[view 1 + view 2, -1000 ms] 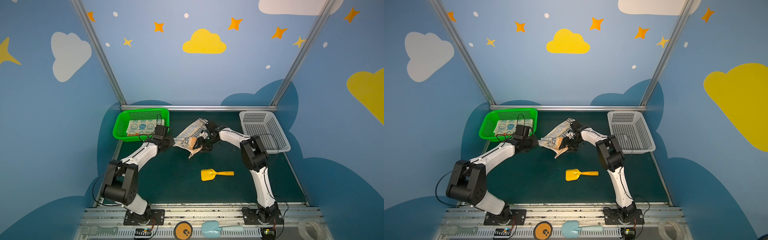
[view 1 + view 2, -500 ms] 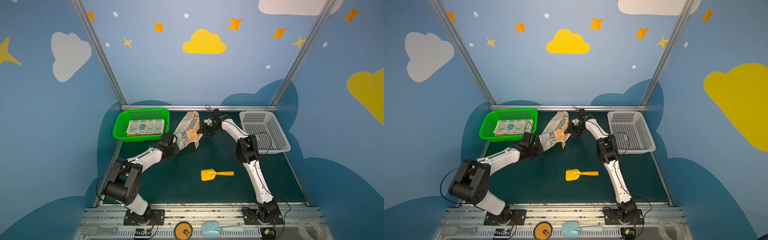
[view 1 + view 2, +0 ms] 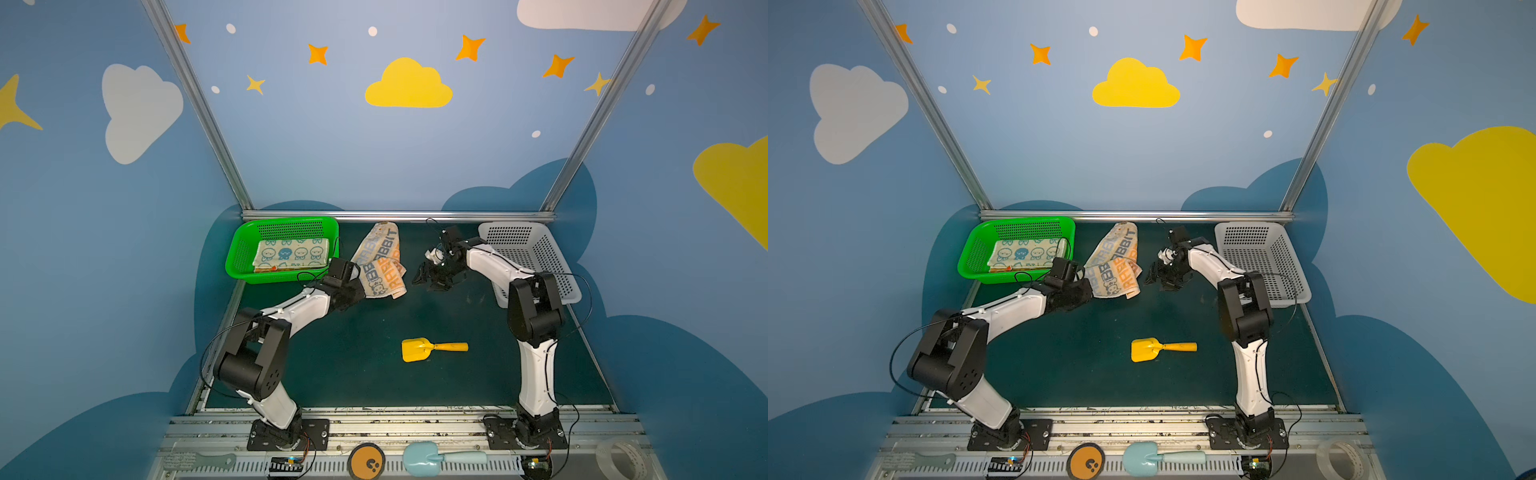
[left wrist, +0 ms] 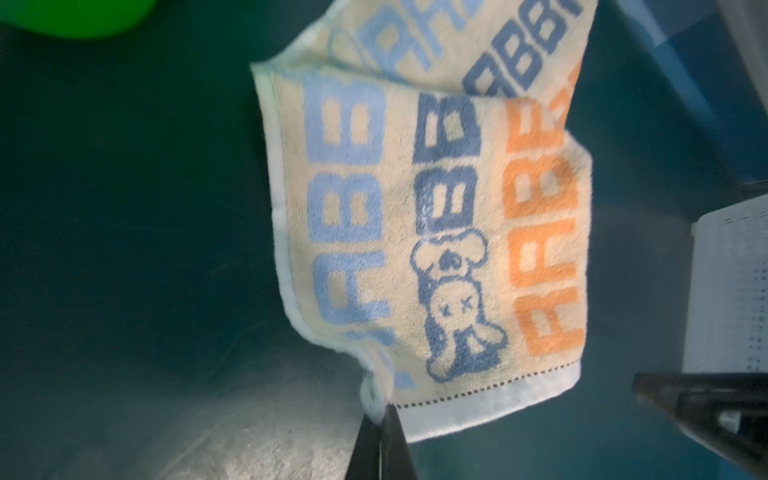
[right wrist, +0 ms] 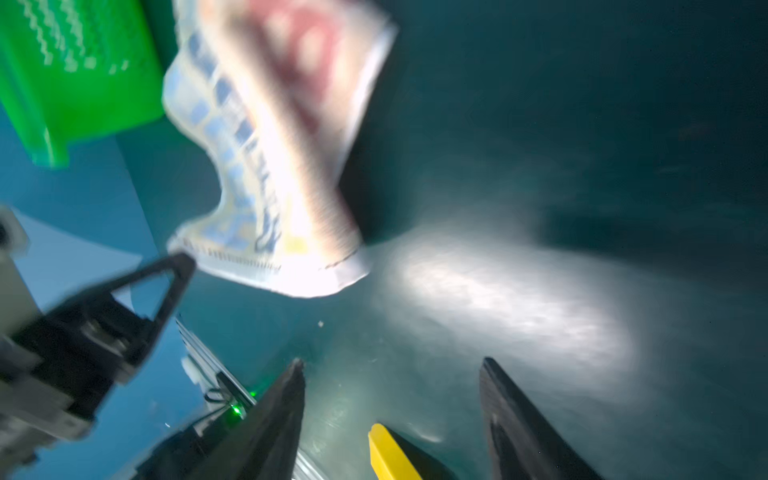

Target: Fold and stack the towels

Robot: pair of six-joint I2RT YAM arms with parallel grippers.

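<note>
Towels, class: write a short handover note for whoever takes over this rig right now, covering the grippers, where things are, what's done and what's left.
Left gripper: shut on a corner of the lettered towel, which hangs loose and unfolded beside the green basket.
Right gripper: open, holding nothing, near that towel.
Done: the blue-faced towel lies folded in the basket, with an orange edge showing beneath it.
Left: fold the lettered towel and stack it on top.

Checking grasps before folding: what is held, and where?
The left gripper pinches the cream cloth towel with blue and orange block letters by a hemmed corner; the right gripper holds nothing.
</note>
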